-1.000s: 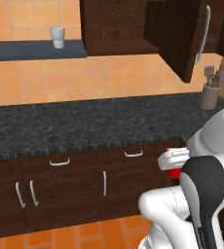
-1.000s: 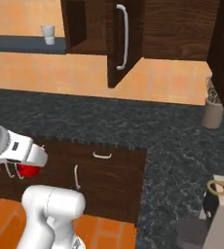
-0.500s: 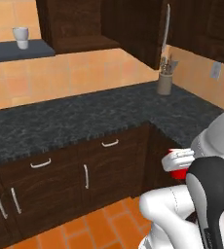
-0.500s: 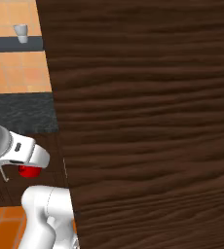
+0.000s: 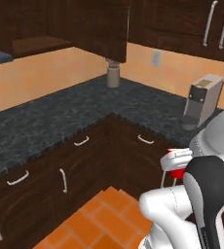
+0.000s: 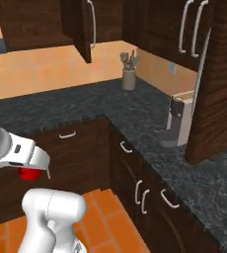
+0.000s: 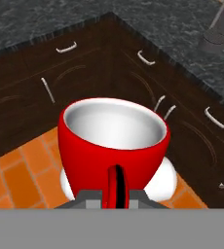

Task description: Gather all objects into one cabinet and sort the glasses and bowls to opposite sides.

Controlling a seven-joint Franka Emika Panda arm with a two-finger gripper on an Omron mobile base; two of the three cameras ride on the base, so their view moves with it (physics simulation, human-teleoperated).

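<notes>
Dark granite corner counter (image 5: 60, 121) beyond gripper (image 7: 116, 194), clamped on red cup (image 7: 114, 141), white-lined, handle nearest. Coffee machine (image 6: 182, 118), utensil crock (image 6: 129, 79) farther off. No legible writing.

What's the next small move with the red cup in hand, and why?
Probably keep carrying: the gripper holds the red cup low over the orange floor, in front of the corner drawers, well below the open cabinet. I'd raise the cup above the countertop before nearing that cabinet.
</notes>
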